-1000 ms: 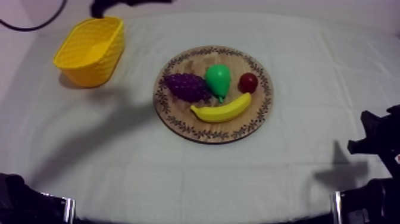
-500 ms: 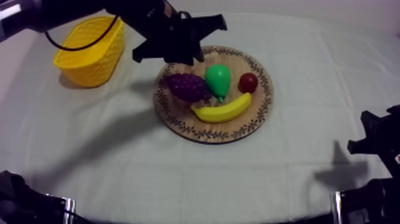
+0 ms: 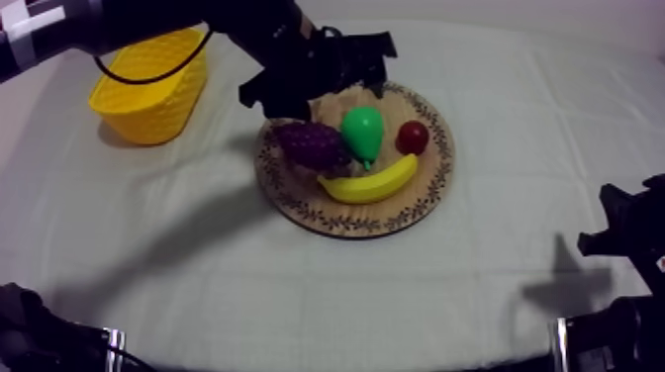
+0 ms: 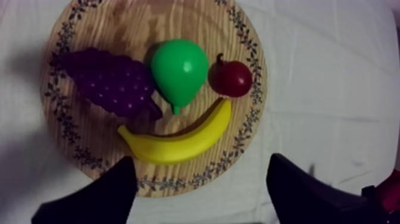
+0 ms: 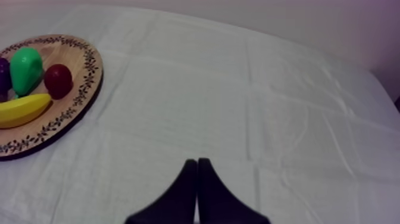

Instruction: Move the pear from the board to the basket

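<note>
Top view, left claw (image 3: 322, 71): hovers above the wooden board (image 3: 346, 223), seen against its far rim; the finger spread is hard to read against the dark arm, probably apart.
Top view, pear (image 3: 362, 131): on the board between the bunch of grapes (image 3: 309, 143) and the small red fruit (image 3: 413, 137), its stem toward the banana (image 3: 368, 183).
Top view, yellow basket (image 3: 148, 84): on the counter (image 3: 198, 267), well apart from the board, on the left arm's side.
Top view, nearer arm: left; the right arm (image 3: 623, 237) sits low at the counter's edge.
Left wrist view, left claw (image 4: 201, 161): fingers wide apart, nothing between them.
Left wrist view, pear (image 4: 178, 70): below and ahead of the claw, past the banana, touching the grapes; its long axis crosses the line joining the fingers, so closing should take its width.
Right wrist view, right claw (image 5: 196, 179): fingers together in a narrow wedge, empty, over bare cloth.
Right wrist view, pear (image 5: 25, 68): well apart, on the board.
</note>
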